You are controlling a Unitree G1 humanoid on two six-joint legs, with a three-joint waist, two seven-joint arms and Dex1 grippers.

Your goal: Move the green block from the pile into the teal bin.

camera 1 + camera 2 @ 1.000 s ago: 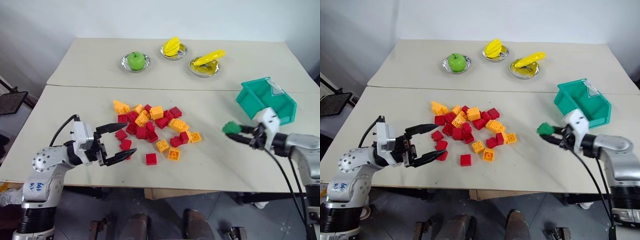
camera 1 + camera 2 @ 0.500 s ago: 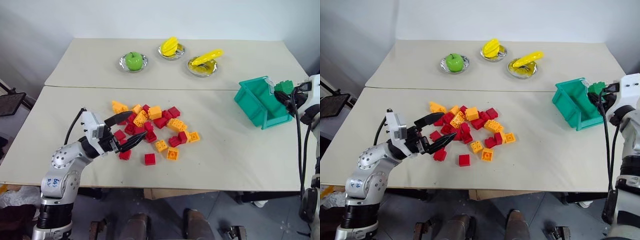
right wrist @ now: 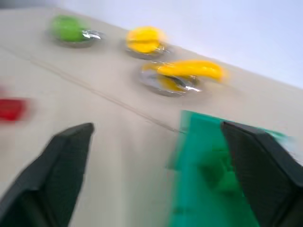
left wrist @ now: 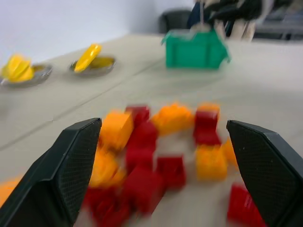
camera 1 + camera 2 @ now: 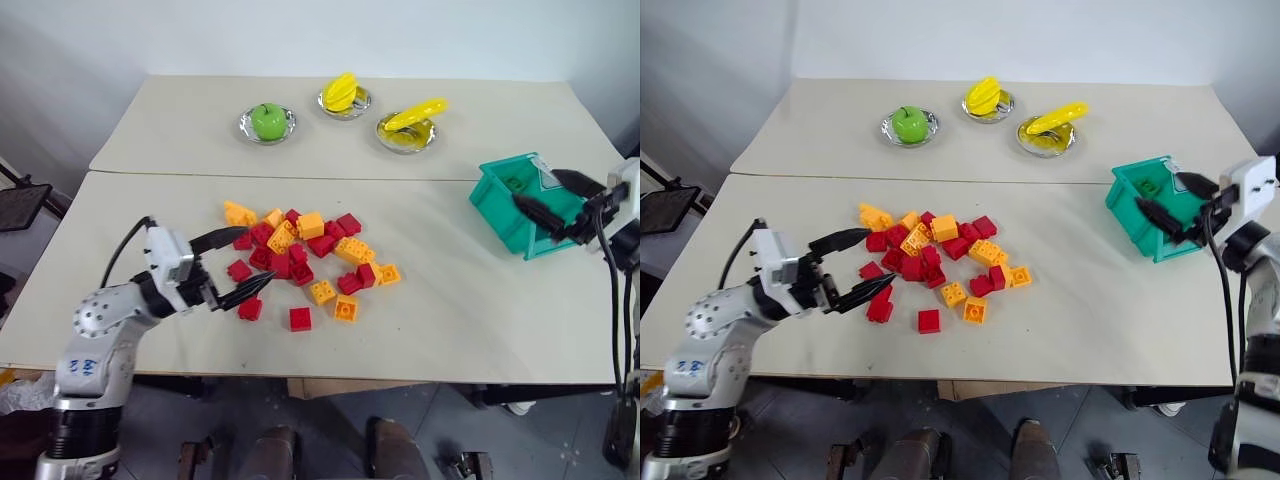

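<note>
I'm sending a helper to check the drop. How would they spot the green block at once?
Start at the long pale table and go to the teal bin near its right edge, where the open right gripper hovers. The green block lies inside that bin, a small studded brick. It is darker than the teal walls, and no other brick is in there.

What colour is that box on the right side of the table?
The bin is teal, a blue-green plastic. It shows best in the left eye view.
</note>
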